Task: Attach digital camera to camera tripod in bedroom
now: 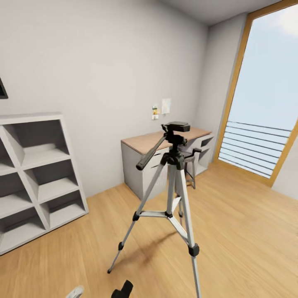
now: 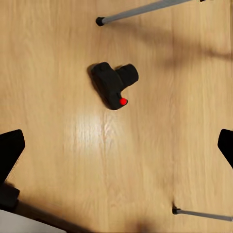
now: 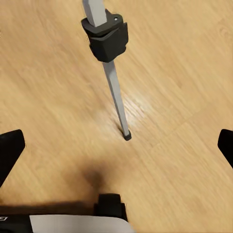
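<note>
Digital camera [image 2: 114, 84] lies on the wood floor [image 2: 63, 58] straight below the left hand [image 2: 116, 145], fingers spread wide, empty, right hand [image 3: 116, 145] likewise apart beside a camera tripod [image 1: 176, 165] leg; pickup step pending, next: descend, close on body.

The camera tripod [image 1: 176, 186] stands on the wood floor [image 1: 248, 223], before a desk [image 1: 145, 142] and beside white shelves [image 1: 37, 178].
</note>
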Available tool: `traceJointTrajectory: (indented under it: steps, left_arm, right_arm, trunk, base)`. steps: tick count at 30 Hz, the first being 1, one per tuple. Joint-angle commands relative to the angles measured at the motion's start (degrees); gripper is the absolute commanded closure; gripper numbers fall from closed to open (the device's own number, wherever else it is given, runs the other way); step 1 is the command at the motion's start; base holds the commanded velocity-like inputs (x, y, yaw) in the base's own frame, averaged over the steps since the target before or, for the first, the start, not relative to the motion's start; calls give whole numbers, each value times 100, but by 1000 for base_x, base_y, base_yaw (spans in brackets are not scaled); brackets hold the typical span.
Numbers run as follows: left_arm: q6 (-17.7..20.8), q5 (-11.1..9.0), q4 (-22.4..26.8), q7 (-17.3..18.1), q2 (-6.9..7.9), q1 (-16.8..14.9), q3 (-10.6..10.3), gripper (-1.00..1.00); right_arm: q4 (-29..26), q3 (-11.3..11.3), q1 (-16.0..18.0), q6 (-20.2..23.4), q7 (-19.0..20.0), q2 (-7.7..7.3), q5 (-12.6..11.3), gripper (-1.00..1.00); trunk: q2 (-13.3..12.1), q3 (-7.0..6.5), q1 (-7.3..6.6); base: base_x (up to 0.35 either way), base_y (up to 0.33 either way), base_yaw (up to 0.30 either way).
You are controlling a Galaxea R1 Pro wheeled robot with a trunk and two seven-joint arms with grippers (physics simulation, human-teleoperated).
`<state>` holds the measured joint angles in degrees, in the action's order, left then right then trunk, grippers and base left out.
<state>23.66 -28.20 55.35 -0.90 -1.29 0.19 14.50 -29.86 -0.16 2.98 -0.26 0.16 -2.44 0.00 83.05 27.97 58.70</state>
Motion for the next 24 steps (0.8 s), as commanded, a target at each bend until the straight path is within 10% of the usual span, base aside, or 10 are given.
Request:
traceJointTrajectory:
  steps: [1,24]
  left_arm:
    - [33,-54,11,-9,-6,2,13,-100]
    - [-201,-62,46,28,-46,33,10,-100]
  right_arm:
    - [-2,-2,2,-4,2,-1,0,-100]
    - [-2,-25,9,-1,10,-10,-43,-100]
  trunk:
    - [3,5,2]
    - [3,5,2]
  base:
    - [212,286,-250]
    - [144,297,-264]
